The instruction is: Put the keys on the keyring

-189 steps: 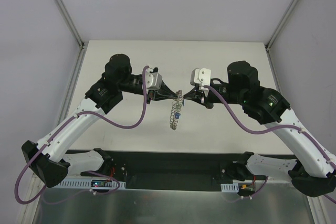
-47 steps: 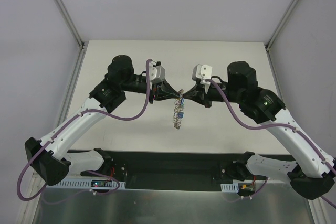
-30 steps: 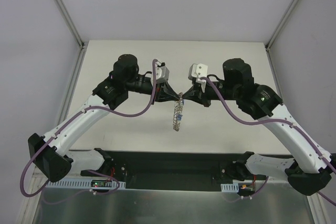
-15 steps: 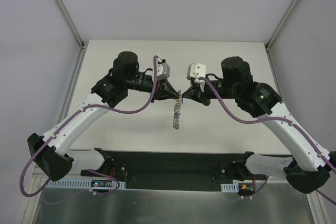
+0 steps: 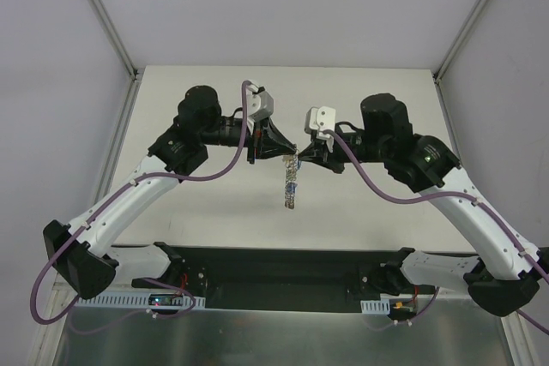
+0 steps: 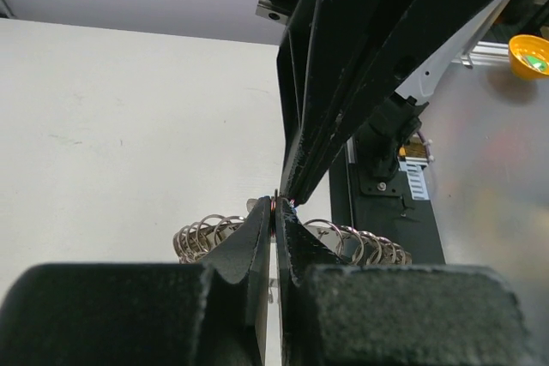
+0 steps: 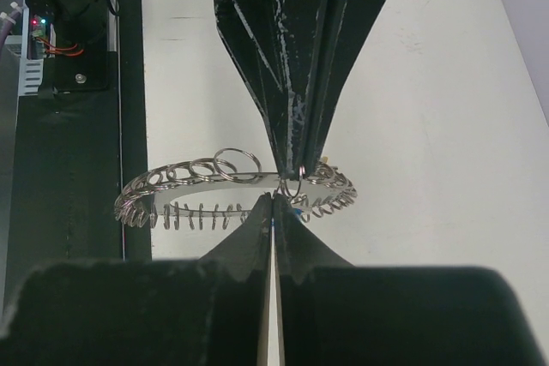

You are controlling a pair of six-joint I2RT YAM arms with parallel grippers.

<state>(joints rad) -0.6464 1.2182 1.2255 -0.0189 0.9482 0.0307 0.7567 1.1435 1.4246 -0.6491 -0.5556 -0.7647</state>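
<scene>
**Item: the keyring (image 7: 171,179).** A large, flat grey ring whose rim was crowded with small wire loops. It hung clear of the table (image 5: 214,92), near the middle of the top view. There it showed edge-on and dropped toward 6 o'clock from the point where your two grippers met.

**Attached:** a blue key (image 5: 294,184) showed as a small speck partway down the ring. A second blue key showed at the ring's top, by the right gripper's tips.

**Left gripper (image 6: 274,212).** It pointed toward 3 o'clock in the top view. Its jaws were clenched tight on the ring's upper rim, with loops fanning out at 9 and 3 o'clock of the tips in its own camera.

**Right gripper (image 7: 272,203).** It pointed toward 9 o'clock, tip to tip with the left. Its jaws were likewise clenched at the same stretch of rim. Which of the two bore the weight could not be told.

**Handling, as a judgement.**
- The ring looked light and stiff, with hard, smooth metal likely to slide or swing in a narrow pinch.
- The loops looked springy and easy to snag.
- You would have done best to hold the flat band between loops, pads square across it.
- Each tiny key needed taking by its plastic head, not its blade.
</scene>
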